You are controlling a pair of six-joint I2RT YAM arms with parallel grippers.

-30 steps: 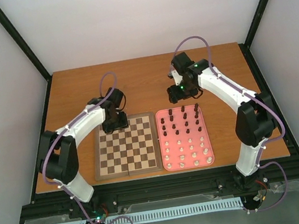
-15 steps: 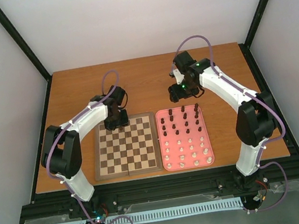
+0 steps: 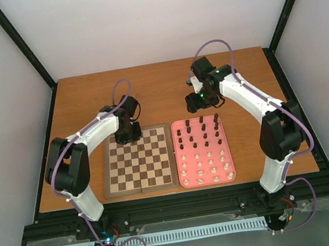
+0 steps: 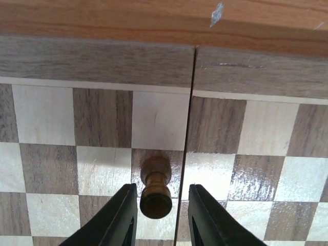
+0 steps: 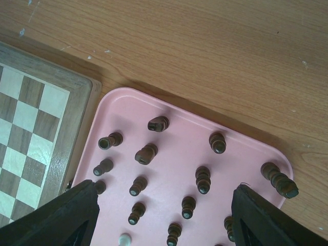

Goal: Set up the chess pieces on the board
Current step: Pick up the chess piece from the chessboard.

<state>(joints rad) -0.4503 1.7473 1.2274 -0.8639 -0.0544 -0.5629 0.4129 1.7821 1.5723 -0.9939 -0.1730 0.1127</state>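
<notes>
"When the left wrist camera looked down at the board (image 4: 102,61), where did the piece stand?"

"One dark brown pawn (image 4: 156,187) stood upright on a dark square. It was in the second row from the board's 12 o'clock border, just on the 9 o'clock side of the centre fold seam (image 4: 190,118)."

"And the fingers around it?"

"The left gripper (image 4: 160,205) was lowered over the pawn, one finger at its 9 o'clock and one at its 3 o'clock. They were apart and not pinching. A plain gap showed on the 3 o'clock side, and only a sliver on the other."

"Where were the rest?"

"The other chess pieces (image 5: 146,154) sat in the pink tray (image 5: 179,143), which lay just beside the board at its 3 o'clock. Seen from above, the dark brown pieces (image 3: 203,128) filled the tray's 12 o'clock rows and the cream-white pieces (image 3: 213,169) its 6 o'clock rows."

"What was the other arm doing?"

"The right gripper (image 5: 164,218) hung above the tray's 12 o'clock end. Its fingers were spread wide and gripped nothing, with the dark pieces in view below them."

"And underneath it all?"

"Board and tray lay side by side on the wooden table (image 3: 158,86), toward its 6 o'clock edge."
</notes>
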